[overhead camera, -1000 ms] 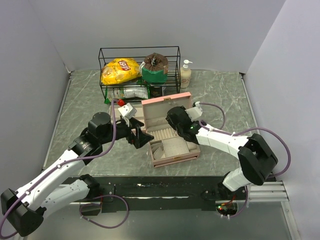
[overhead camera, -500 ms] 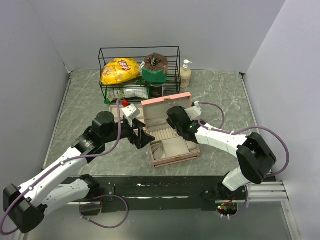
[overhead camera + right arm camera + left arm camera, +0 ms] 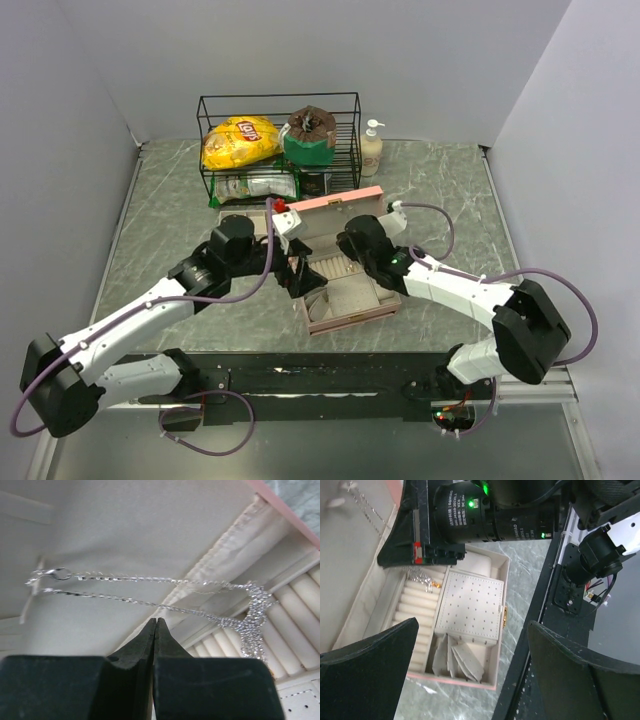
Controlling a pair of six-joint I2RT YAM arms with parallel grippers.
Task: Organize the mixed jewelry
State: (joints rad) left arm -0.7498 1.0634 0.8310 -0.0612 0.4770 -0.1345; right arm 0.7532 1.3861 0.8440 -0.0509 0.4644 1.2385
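The pink box (image 3: pixel 372 192) stands open mid-table, its lid raised. A fine silver chain (image 3: pixel 125 578) stretches across the lid's pale lining and ends in a sparkly bunch (image 3: pixel 251 614) over the ring rolls (image 3: pixel 300 650). My right gripper (image 3: pixel 156 621) is shut, with its tips just under the chain and nothing seen between them. In the top view it (image 3: pixel 352 243) is inside the box at the lid. My left gripper (image 3: pixel 472 626) is wide open and empty above the box's front, at its left side in the top view (image 3: pixel 300 277). A small silver and gold cluster (image 3: pixel 423 578) lies on the rolls.
The box base holds a perforated panel (image 3: pixel 472 605) and loose perforated cards (image 3: pixel 457 659). A black wire basket (image 3: pixel 280 145) with a chips bag (image 3: pixel 240 140) and a pump bottle (image 3: pixel 371 148) stand behind. The black rail (image 3: pixel 330 375) runs along the near edge.
My left arm has swung right, bringing its open gripper up to the box's left front. My right gripper has stayed inside the box at the lid.
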